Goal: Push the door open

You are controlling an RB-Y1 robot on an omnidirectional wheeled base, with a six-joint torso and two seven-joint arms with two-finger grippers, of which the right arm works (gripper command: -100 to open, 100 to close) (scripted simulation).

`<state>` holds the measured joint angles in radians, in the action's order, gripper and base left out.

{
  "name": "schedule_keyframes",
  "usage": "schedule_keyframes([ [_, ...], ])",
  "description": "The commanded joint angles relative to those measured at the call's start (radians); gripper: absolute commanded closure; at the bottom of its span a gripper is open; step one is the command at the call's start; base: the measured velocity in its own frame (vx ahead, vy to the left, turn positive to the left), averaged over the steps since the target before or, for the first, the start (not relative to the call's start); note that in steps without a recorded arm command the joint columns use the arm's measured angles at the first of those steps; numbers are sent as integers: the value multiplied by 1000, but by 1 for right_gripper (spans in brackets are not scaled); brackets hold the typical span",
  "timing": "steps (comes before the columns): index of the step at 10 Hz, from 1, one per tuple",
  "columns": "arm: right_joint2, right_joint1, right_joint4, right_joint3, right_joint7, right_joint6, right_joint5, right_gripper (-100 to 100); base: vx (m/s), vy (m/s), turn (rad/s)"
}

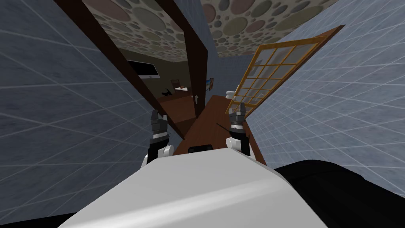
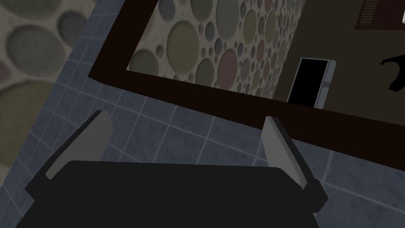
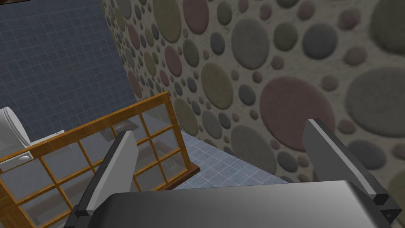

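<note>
Head view, rolled hard, sets the blue-grey tiled walls [image 1: 59, 111] splaying out to either side. Beyond them lies a pale surface studded with round grey, olive and dull-red pebble shapes [image 1: 245, 23]. A narrow strip of reddish-brown floor [image 1: 213, 122] runs away between the two grippers.

Set in the wall on my left is the dark brown door frame [image 1: 118, 59]. Its opening stands clear, and through it show a brownish wall and a black flat screen with a pale edge [image 1: 144, 68]. At the far side of that opening stands the dark brown door leaf [image 1: 197, 67]. It is steeply foreshortened and turned well away from the frame, and it carries a small white lever handle [image 1: 196, 97].

On the right-hand wall hangs an orange wooden lattice with glass panes [image 1: 273, 67]. A white toilet [image 1: 230, 94] sits at the floor strip's far end.

The left gripper [image 1: 156, 116] hovers just beside the frame's near jamb, its fingers [image 2: 277, 138] spread and holding nothing. The right gripper [image 1: 240, 107] is likewise spread and empty, near the lattice and well apart from the door leaf.

The push looks largely done, since the doorway is open and the next room shows through it. Neither gripper appears to touch the leaf. At most a further swing remains, and I cannot tell how much travel the leaf has left.
</note>
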<state>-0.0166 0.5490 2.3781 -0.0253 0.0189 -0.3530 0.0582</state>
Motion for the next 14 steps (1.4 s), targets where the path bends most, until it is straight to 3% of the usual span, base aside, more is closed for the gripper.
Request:
schedule_keyframes([
  [1,15,-17,-29,6,8,-1,9,-100,146,28,95],
  [10,76,-132,-224,47,60,-5,72,-100,167,-103,144],
  [14,89,-174,-295,62,78,-7,95,-100,110,-95,119],
])
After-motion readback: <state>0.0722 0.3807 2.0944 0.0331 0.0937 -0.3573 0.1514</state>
